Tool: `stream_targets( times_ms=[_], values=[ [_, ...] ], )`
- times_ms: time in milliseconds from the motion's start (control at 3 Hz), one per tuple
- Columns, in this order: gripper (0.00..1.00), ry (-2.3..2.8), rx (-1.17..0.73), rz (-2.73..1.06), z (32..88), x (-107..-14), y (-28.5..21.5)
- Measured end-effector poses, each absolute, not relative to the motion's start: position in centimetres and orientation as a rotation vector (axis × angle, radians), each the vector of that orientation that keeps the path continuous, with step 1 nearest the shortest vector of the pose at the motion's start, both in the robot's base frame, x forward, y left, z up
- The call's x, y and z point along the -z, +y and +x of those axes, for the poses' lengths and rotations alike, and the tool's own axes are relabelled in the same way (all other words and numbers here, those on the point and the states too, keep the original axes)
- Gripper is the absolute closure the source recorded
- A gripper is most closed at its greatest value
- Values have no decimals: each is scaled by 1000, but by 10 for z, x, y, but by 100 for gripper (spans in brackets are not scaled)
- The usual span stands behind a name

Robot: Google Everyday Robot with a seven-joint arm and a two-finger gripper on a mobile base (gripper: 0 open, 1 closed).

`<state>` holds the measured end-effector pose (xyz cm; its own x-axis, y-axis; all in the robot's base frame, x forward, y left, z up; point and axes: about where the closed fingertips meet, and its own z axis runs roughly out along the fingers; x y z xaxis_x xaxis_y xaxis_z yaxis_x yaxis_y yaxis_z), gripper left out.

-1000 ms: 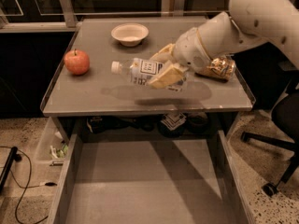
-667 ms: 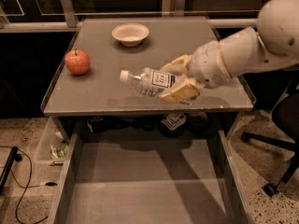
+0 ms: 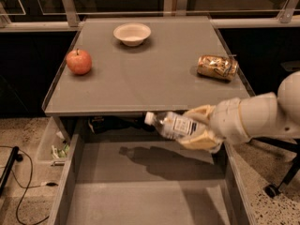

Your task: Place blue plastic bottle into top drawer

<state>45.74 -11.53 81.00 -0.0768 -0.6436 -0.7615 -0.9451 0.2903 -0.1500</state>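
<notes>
We see gripper (image 3: 196,128) moved since earlier frame: off tabletop (image 3: 154,78), past front edge, now above open drawer (image 3: 140,196), toward its right side. Gripper clenched on bottle (image 3: 169,124), held in air, nearly level: white cap pointing left, clear body, white-and-blue label. Can (image 3: 217,67) near right edge now uncovered.
</notes>
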Motion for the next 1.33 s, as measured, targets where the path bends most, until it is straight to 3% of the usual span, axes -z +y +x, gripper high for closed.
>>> stream_targets(
  times_ms=[667,1333],
  values=[
    [100,2036,-484,-1446,468,-648,-138],
    [100,2045,-511,-1383,471,-609,-137]
  ],
)
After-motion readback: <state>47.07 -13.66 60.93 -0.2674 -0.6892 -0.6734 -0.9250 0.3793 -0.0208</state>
